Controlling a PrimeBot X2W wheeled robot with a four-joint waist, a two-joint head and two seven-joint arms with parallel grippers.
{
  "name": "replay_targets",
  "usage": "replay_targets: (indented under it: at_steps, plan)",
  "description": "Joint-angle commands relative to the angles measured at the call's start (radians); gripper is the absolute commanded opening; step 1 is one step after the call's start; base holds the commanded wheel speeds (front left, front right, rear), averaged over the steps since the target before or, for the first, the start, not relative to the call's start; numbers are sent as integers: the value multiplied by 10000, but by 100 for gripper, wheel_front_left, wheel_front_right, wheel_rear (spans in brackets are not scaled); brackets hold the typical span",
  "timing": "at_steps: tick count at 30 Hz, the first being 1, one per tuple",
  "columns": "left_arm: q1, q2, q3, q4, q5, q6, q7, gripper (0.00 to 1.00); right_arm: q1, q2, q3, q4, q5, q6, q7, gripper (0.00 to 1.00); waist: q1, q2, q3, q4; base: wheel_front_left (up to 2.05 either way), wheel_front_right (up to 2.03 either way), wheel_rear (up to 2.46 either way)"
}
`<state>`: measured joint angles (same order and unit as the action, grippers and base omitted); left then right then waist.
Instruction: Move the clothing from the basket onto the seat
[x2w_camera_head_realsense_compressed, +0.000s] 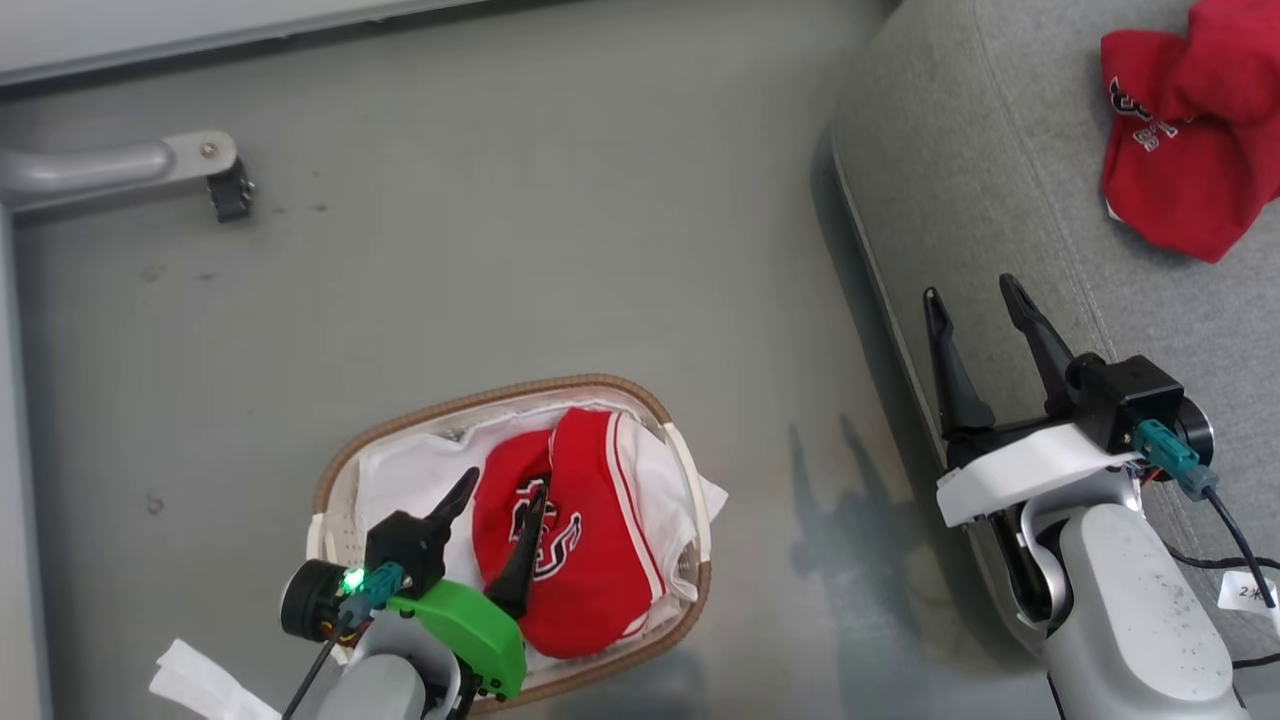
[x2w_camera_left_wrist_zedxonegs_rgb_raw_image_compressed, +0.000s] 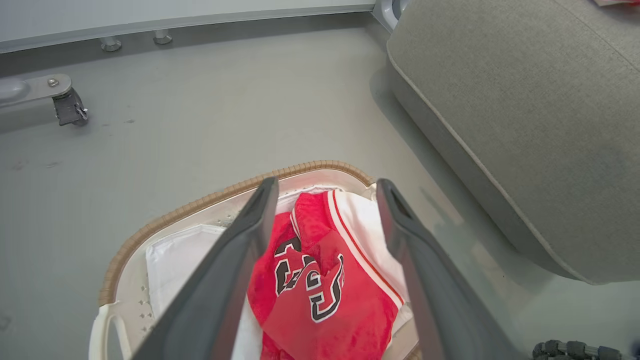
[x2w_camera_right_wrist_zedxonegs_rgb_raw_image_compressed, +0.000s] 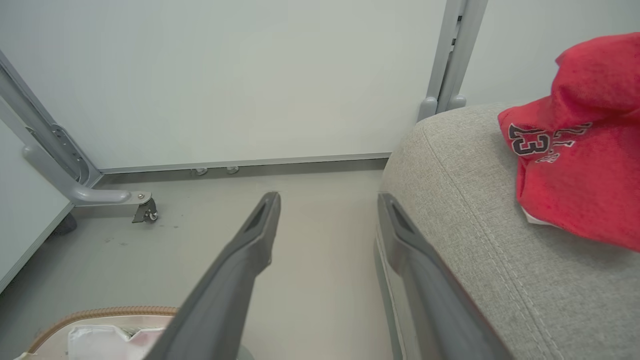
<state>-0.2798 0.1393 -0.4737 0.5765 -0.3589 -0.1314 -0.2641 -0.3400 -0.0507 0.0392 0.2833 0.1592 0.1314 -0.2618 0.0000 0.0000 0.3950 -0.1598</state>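
Far left, a castor leg is standing on the grey floor. Basket is sitting on the floor at lower left, well apart from the sofa. One red garment is lying crumpled inside it on the white liner, black-and-white lettering facing up. Left gripper is hanging over the basket, fingers spread, gripping nothing; one finger is crossing the lettering in the head view, and I cannot tell if it is touching. Right gripper is hovering at the sofa's rounded edge, fingers spread and empty. Second red garment is lying bunched on the sofa cushion, far right, number 23 showing in the right wrist view.
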Motion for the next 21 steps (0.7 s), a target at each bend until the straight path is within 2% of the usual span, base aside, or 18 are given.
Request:
replay_targets:
  at_steps: [1, 21]
  plan:
    - [-314, 109, -108, 100, -94, 14, -3, 100, -104, -13, 20, -33, 40, -14, -48, 100, 0, 0, 710, -412, 0, 0, 0]
    - [-2688, 798, -2333, 1837, -1114, 14, -3, 100, -556, -19, -192, -529, 257, -14, -48, 100, 0, 0, 2924, -967, 0, 0, 0]
